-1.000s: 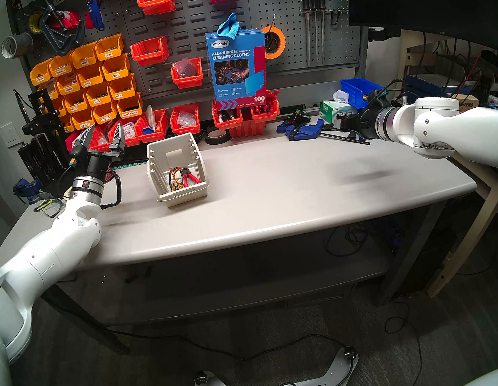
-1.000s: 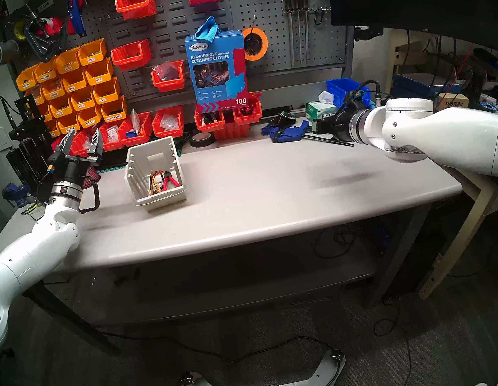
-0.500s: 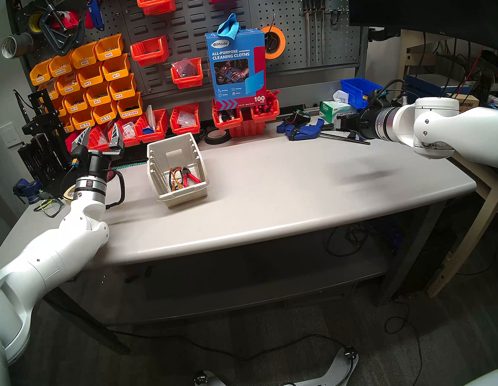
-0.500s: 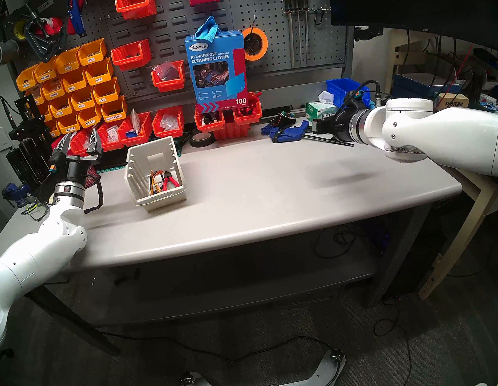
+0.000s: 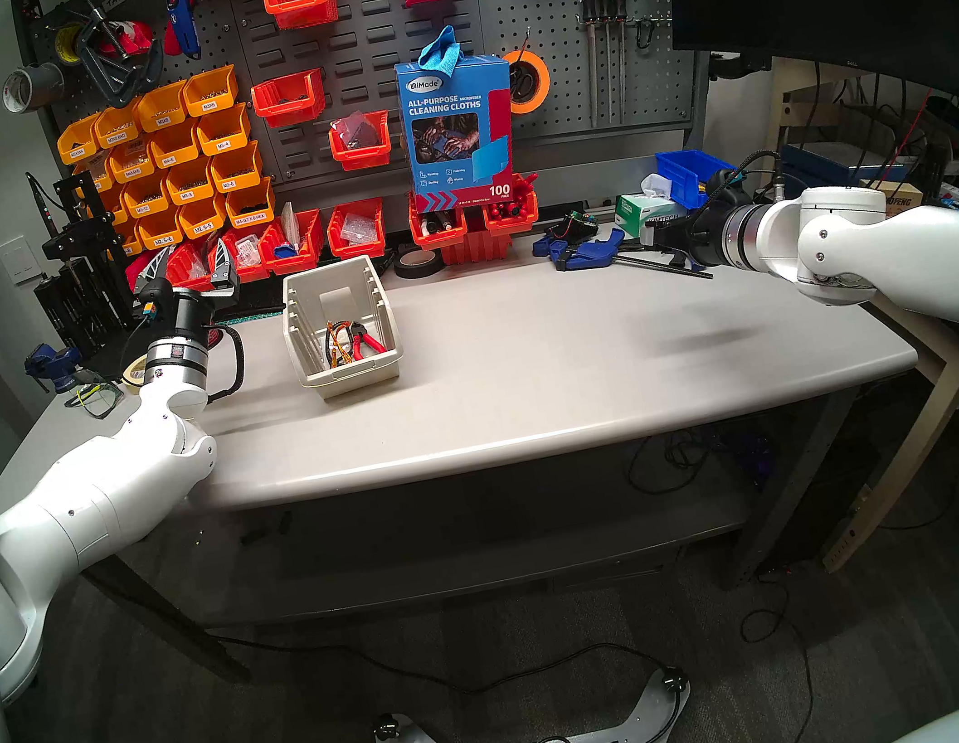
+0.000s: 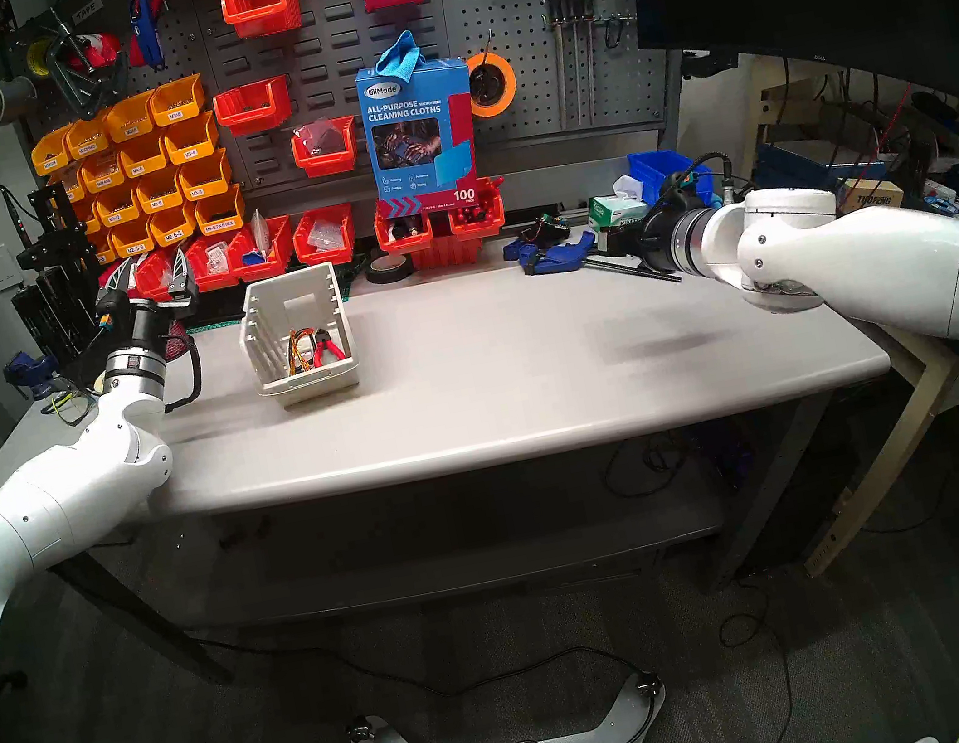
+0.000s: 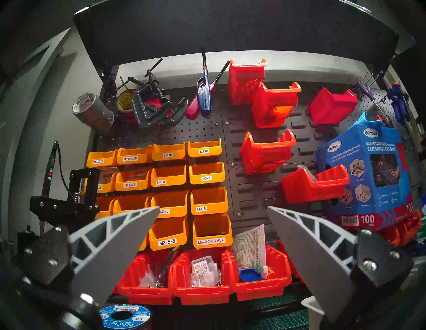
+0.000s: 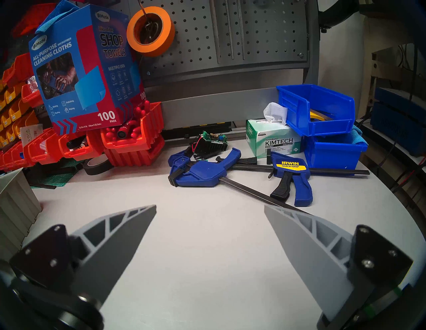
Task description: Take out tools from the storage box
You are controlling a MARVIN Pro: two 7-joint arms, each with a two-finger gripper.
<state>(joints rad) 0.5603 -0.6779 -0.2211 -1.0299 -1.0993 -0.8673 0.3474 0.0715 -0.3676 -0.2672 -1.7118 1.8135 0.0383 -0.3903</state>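
Observation:
The beige storage box (image 5: 354, 378) stands open-topped on the grey table, left of centre; it also shows in the head right view (image 6: 310, 386). Inside lie red-handled pliers (image 5: 365, 344) (image 6: 328, 351) and, left of them, folded safety glasses with orange-and-black arms (image 5: 336, 345) (image 6: 299, 349). My left gripper (image 5: 190, 262) (image 7: 213, 208) is open and empty, raised left of the box and pointing at the wall bins; a box corner (image 7: 311, 304) shows at its lower right. My right gripper (image 8: 210, 207) is open and empty at the far right, low over the table.
Blue bar clamps (image 8: 207, 171) (image 5: 583, 250), a tissue box (image 8: 273, 140) and blue bins (image 8: 322, 110) lie ahead of the right gripper. Red bins (image 5: 313, 240) and a black tape roll (image 5: 418, 262) line the back. Green-framed glasses (image 5: 99, 396) lie at the far left.
My left arm has turned a little, and its gripper has stayed almost in place, still open. The right arm has barely moved. The box and tools are unmoved.

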